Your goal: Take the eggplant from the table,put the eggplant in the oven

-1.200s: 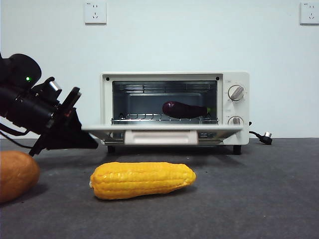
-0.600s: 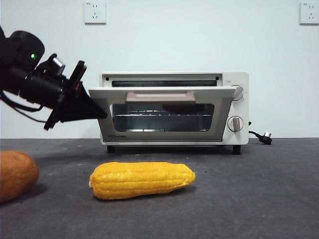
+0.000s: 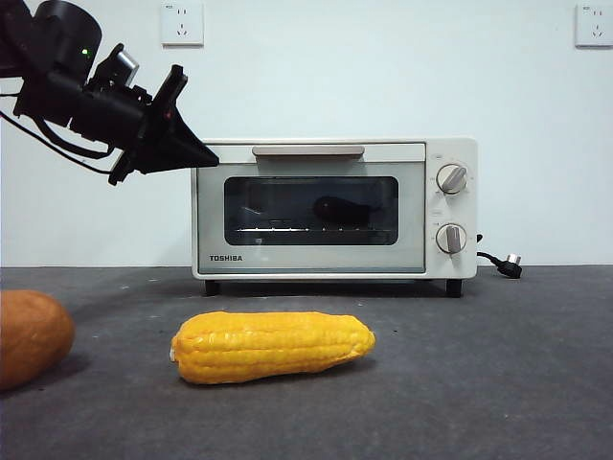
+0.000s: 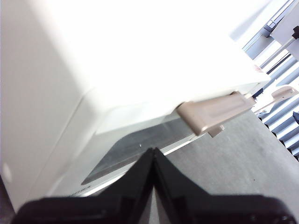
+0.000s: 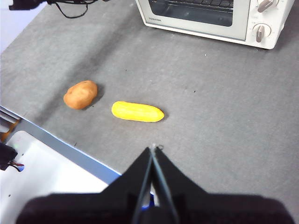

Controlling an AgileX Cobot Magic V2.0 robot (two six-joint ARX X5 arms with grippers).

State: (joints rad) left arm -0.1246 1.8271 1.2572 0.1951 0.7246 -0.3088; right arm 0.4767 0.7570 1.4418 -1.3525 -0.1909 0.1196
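Note:
The dark purple eggplant (image 3: 343,211) lies on the wire rack inside the cream oven (image 3: 311,261), dimly seen through the glass of the shut door. My left gripper (image 3: 211,157) is shut, its tip at the oven's upper left corner, level with the beige handle (image 3: 308,150). In the left wrist view the shut left gripper (image 4: 153,152) points at the top edge of the door beside the handle (image 4: 212,113). My right gripper (image 5: 153,149) is shut and empty, high over the table (image 5: 224,93), far from the oven (image 5: 201,23).
A yellow corn cob (image 3: 273,346) lies in front of the oven, also seen as the corn cob (image 5: 137,112) from above. A round orange-brown vegetable (image 3: 29,337) sits at the left. The oven's power plug (image 3: 508,261) rests at its right.
The oven door swung up from lying flat open to fully shut. My left gripper rose with it from beside the lowered door to the oven's top left corner.

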